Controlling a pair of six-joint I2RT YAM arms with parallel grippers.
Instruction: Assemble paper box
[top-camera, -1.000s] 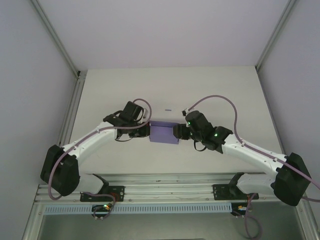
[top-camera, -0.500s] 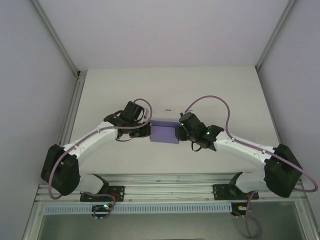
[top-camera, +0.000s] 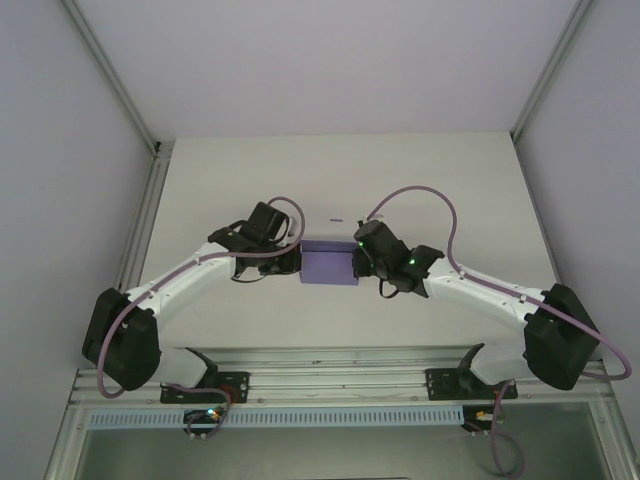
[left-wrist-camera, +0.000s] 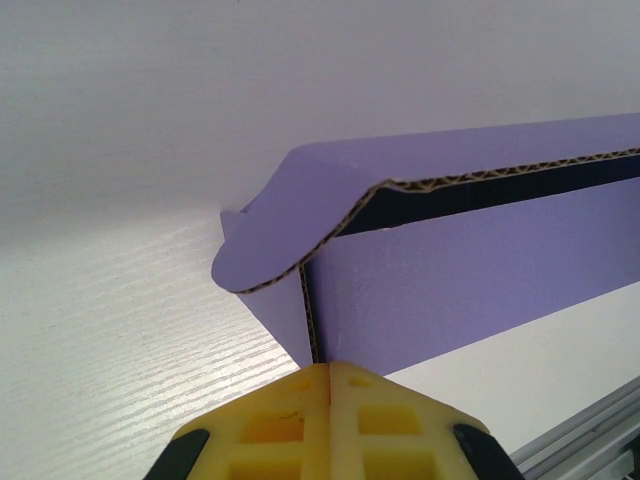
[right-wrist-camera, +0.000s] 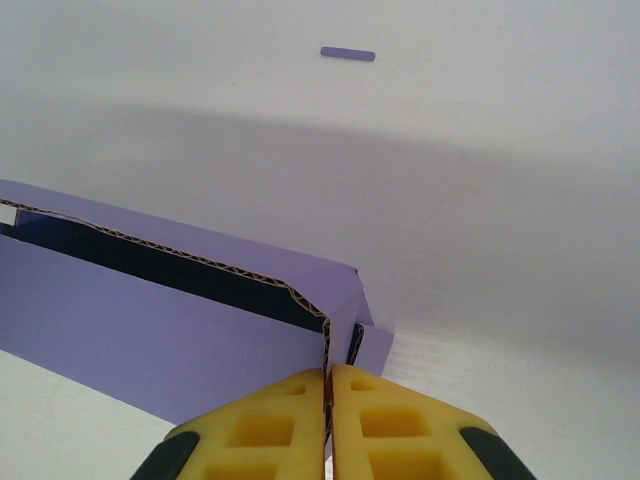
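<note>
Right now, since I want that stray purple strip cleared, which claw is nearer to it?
Right, slightly. The right claw pinches the box's right end, the strip just beyond it; the left claw pinches the left end, farther off.

No text, label, brand or number can be read — none anywhere.

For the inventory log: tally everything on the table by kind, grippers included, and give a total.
Purple paper box: 1
Small purple strip lying apart from the box: 1
Grippers, each pinched on a box end, left gripper and right gripper: 2
Total: 4
</note>
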